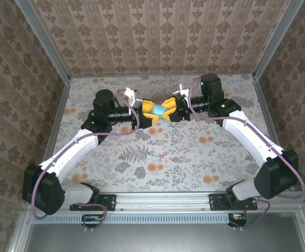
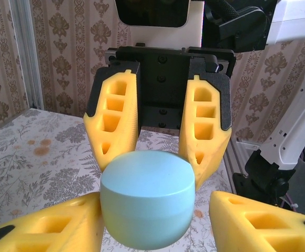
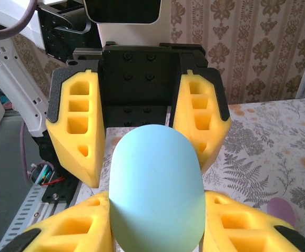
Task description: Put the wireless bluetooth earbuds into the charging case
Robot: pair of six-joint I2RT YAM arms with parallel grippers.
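Note:
A pale blue egg-shaped charging case (image 1: 160,110) hangs closed above the middle of the table, between both grippers. My right gripper (image 1: 171,109) is shut on it, both yellow fingers pressed to its sides (image 3: 156,210). From the opposite side my left gripper (image 1: 150,112) straddles the case (image 2: 147,205). Its left finger (image 2: 63,226) touches the case, and its right finger (image 2: 257,220) stands a little off it. The case (image 3: 156,178) shows no open lid. Tiny earbuds lie on the cloth nearer the arm bases, two teal ones (image 1: 152,153) and two pinkish ones (image 1: 163,156).
The table (image 1: 110,173) has a floral cloth with orange blotches and patterned walls on three sides. A metal rail (image 1: 163,199) runs along the near edge. A pale purple rounded thing (image 3: 281,210) lies on the cloth beside my right gripper.

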